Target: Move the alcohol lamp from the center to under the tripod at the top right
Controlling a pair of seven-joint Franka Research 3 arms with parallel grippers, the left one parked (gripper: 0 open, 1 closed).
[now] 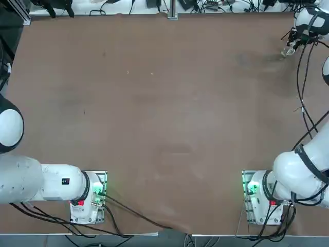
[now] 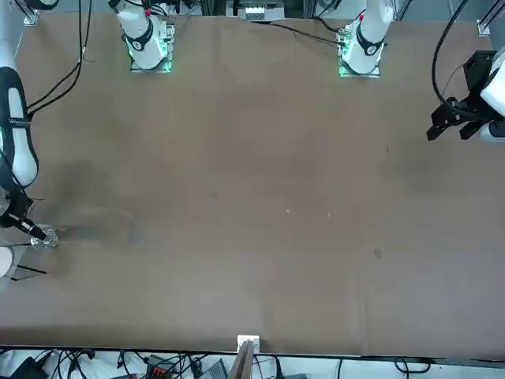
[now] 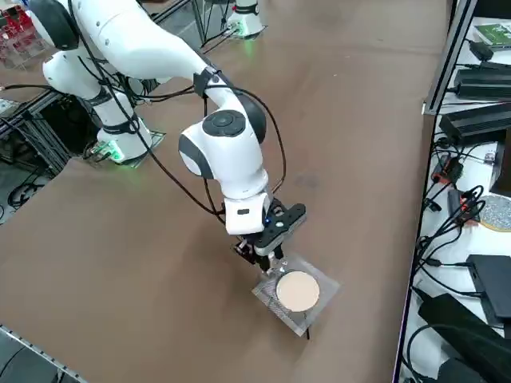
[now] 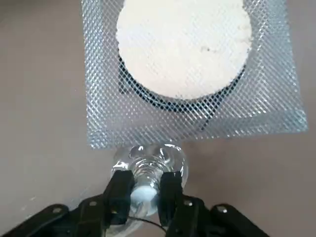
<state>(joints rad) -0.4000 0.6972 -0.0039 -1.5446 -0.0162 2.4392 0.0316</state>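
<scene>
The right gripper (image 4: 144, 190), clamped on the neck of the alcohol lamp (image 4: 148, 165) near the tabletop's far right corner, holds it just outside the tripod (image 4: 190, 69), apparently at the mesh edge.

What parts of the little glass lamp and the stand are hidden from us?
- Clear glass alcohol lamp: in the wrist view, the right gripper fingers cover its neck.
- Wire-legged tripod with mesh and white disc: in the wrist view the mesh hides its legs.
- Top view: the right arm and gripper hide most of the tripod.

White rounded arm (image 3: 223, 152), black looping cables, black hand (image 4: 144, 195), green-lit base (image 1: 254, 190).
</scene>
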